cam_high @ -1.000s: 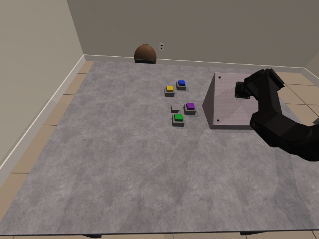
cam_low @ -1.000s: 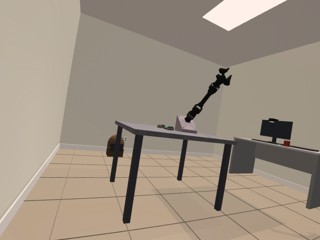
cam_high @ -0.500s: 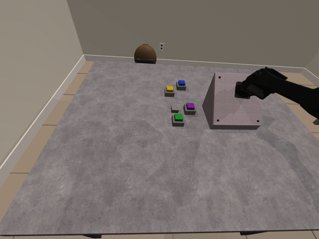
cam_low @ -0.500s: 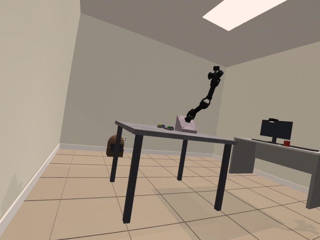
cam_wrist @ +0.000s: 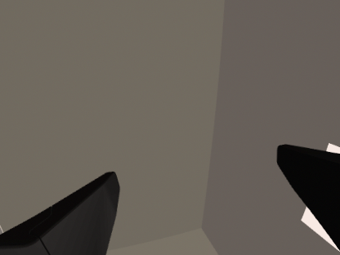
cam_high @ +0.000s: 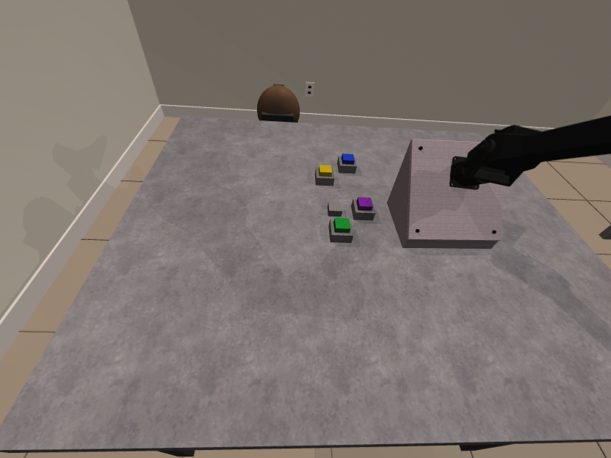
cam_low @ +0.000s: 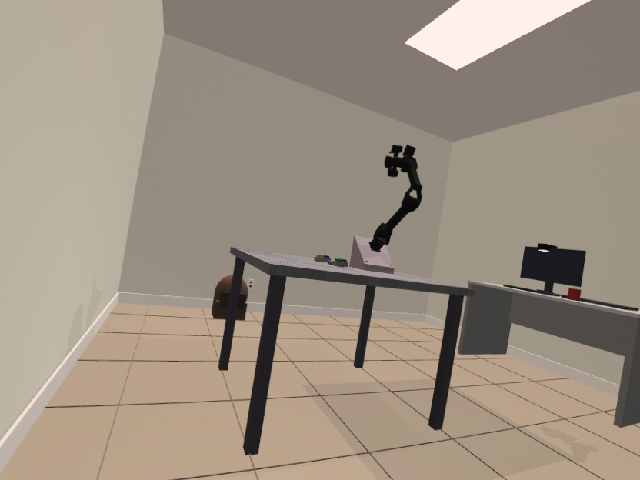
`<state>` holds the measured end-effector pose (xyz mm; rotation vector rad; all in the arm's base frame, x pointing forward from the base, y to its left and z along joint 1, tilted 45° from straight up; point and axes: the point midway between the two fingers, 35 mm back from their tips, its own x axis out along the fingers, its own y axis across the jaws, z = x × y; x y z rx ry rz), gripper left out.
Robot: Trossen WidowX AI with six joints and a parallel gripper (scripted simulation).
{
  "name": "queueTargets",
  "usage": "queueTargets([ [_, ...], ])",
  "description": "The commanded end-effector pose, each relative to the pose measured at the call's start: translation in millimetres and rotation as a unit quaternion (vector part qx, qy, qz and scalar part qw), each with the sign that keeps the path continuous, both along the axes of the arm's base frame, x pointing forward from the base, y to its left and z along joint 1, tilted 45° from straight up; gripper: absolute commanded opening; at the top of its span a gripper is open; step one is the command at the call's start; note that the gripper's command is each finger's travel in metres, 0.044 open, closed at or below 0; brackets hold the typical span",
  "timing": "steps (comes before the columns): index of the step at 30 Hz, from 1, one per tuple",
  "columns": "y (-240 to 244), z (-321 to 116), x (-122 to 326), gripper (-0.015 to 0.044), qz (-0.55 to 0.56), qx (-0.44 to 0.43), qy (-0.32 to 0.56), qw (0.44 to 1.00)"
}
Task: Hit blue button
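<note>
The blue button (cam_high: 347, 158) (cam_low: 326, 256) sits on a grey square base at the back of the button group, its cap standing up from the base. My gripper (cam_low: 394, 161) (cam_wrist: 198, 167) is open and empty, its two black fingers far apart in the wrist view with only wall and ceiling behind them. It is raised high above the table, well away from the blue button. It is out of frame in the top view, where only part of the arm shows at the right. The wrist view shows no button.
The yellow button (cam_high: 324, 170) is just left of and in front of the blue one. The purple button (cam_high: 364, 203), green button (cam_high: 341, 224) and a small grey block (cam_high: 335, 208) lie nearer the front. The pinkish slanted arm mount (cam_high: 429, 197) stands to their right.
</note>
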<state>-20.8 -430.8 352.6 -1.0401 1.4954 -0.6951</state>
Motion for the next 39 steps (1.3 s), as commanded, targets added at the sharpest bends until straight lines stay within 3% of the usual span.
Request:
queueTargets([
  [1, -15.5, -61.0, 41.2, 0.04, 0.037, 0.087, -0.047, 0.994],
  [11, -1.2, -206.5, 143.8, 0.04, 0.086, 0.313, -0.121, 0.938],
  [22, 96.1, -350.7, 231.4, 0.04, 0.066, 0.567, -0.123, 0.812],
  [29, 193.2, -424.5, 255.0, 0.04, 0.0, 0.709, -0.069, 0.702],
  [35, 284.4, -469.1, 247.9, 0.04, -0.09, 0.796, 0.013, 0.599],
  [39, 287.9, -470.4, 247.1, 0.04, -0.094, 0.798, 0.017, 0.595],
])
